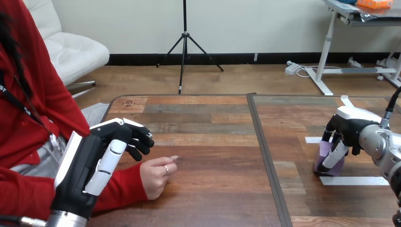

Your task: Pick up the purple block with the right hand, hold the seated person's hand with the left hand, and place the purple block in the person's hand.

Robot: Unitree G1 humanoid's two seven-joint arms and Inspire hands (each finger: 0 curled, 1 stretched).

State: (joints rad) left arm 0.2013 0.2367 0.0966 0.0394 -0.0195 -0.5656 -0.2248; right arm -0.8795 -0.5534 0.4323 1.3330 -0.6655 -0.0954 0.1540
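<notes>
Where two white tape strips [352, 180] mark the table's [213, 189] right side, the purple block [326, 169] sits on the wood between them, pale lilac and boxy. The right hand [349, 126] reaches down over it, fingers and thumb curled round its sides. Well apart at the left, the person's hand [156, 177] rests loosely closed on the table. The left hand [101, 156] hovers just above and beside it, fingers loosely bent, holding nothing.

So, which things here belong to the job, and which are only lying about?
Job: purple block; right hand closed round it; left hand; person's hand resting on the table.
Lying about: white tape strips on the table.
</notes>
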